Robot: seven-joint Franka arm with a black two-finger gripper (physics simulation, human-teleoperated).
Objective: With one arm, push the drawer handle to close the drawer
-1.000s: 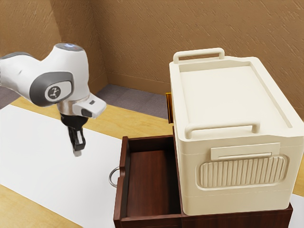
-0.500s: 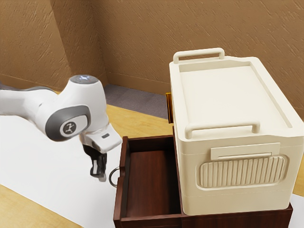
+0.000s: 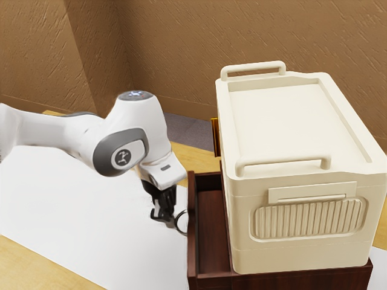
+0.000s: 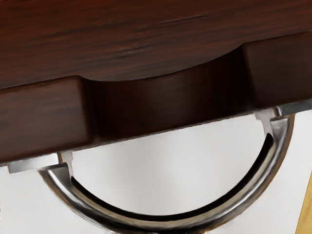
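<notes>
One arm (image 3: 87,136) comes in from the left of the exterior view's frame, and its one gripper (image 3: 163,219) is at lower centre-left, at the outer curve of the one ring handle (image 4: 165,225). Whether the gripper is spread or pressed together I cannot tell. The one drawer (image 3: 192,241), at lower centre, stands partly out of the dark wooden cabinet (image 3: 302,280) at the frame's bottom right.

The exterior view shows one cream box (image 3: 284,127) filling much of the right side, with two rails on top (one at upper centre-right, one nearer the middle), one ribbed panel (image 3: 308,219) on its near side, and one white sheet (image 3: 78,223) at lower left.

The wrist view adds what the exterior view hides: two metal mounts, one at each end of the handle, and one scooped notch (image 4: 165,105) in the drawer's front between them.
</notes>
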